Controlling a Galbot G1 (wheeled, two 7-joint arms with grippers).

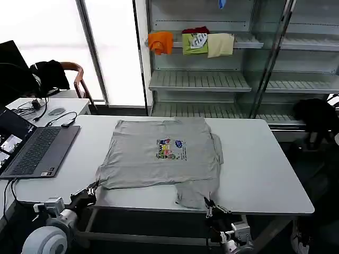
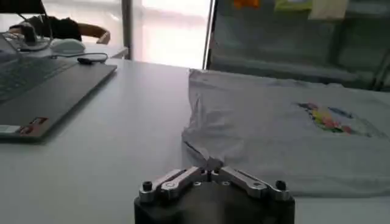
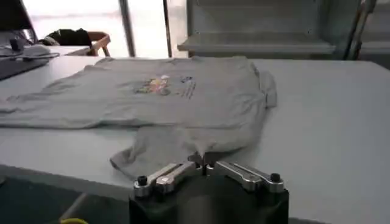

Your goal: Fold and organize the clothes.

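The clothes are one light grey T-shirt [image 1: 153,159] with a small multicoloured chest print, spread flat on the white table [image 1: 265,169]. One sleeve reaches the table's front edge. My left gripper [image 1: 93,188] sits at the shirt's near left corner, shut on the fabric edge. In the left wrist view, the left gripper [image 2: 211,164] pinches a thin fold of the T-shirt [image 2: 274,140]. My right gripper [image 1: 208,203] is at the front edge, shut on the near sleeve. The right wrist view shows the right gripper [image 3: 203,159] closed on the T-shirt [image 3: 183,97].
An open laptop [image 1: 37,151] with cables lies on the table's left end, and a mouse [image 1: 55,111] rests on a side desk. Behind the table, shelves hold orange [image 1: 160,41], green and cream folded garments. A chair with a black cloth [image 1: 50,74] stands back left.
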